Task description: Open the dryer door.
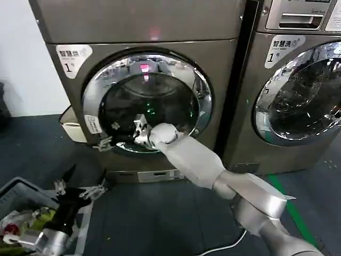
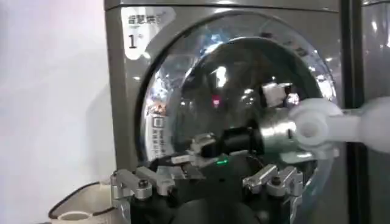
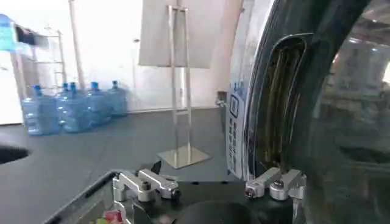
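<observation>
While the left hand (image 1: pixel 80 184) waits low, fingers apart, near the basket (image 1: pixel 21 194), the right hand (image 1: pixel 120 134), fingers apart, reaches the door (image 1: pixel 146 101) at its lower-left rim, which looks closed. Next: close on the recessed handle (image 3: pixel 281 100), then pull outward

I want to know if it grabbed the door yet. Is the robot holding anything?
Nothing is held. The right end effector sits open at the dryer door's lower left chrome edge. The left end effector hangs open, lower down.
</observation>
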{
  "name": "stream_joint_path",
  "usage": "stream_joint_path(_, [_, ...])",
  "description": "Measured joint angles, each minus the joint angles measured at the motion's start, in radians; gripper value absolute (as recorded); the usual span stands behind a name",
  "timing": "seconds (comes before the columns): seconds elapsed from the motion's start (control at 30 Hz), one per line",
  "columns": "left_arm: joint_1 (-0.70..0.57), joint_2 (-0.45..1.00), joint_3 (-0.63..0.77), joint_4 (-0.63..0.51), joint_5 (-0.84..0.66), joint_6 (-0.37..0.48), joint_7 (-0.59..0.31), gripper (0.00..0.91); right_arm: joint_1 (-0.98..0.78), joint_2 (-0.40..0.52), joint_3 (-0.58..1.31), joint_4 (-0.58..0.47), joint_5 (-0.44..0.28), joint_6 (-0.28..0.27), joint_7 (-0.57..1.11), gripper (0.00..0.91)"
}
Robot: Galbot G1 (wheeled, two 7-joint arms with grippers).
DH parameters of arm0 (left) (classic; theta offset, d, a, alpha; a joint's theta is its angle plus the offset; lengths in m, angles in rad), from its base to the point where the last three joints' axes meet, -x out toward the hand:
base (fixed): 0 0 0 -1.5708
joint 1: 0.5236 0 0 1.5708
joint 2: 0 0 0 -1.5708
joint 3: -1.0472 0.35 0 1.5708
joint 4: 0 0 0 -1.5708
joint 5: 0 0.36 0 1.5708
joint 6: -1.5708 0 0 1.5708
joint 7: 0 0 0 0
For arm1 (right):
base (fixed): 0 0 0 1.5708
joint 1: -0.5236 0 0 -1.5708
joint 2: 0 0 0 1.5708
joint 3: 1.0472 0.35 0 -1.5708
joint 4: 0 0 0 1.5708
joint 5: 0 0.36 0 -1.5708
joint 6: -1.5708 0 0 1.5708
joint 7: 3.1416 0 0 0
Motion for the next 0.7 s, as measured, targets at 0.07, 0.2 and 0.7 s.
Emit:
stream_joint_path(0.07, [-0.003,0.009,-0.027,0.011,-0.019,0.001,0.0,0.907,-0.002,-0.011,-0.004,0.02,0.006,-0.003,-0.008,0.907])
stream_joint_path(0.2, [-0.005,0.019,-0.08,0.028,-0.034,-0.001,0.001,0.907,-0.008,-0.044,-0.02,0.07,0.024,-0.008,-0.028,0.907])
stream_joint_path(0.7, [-0.028,0.127,-0.263,0.143,-0.175,-0.048,0.048,0.907,-0.003,-0.161,-0.089,0.272,0.131,-0.043,-0.055,0.907])
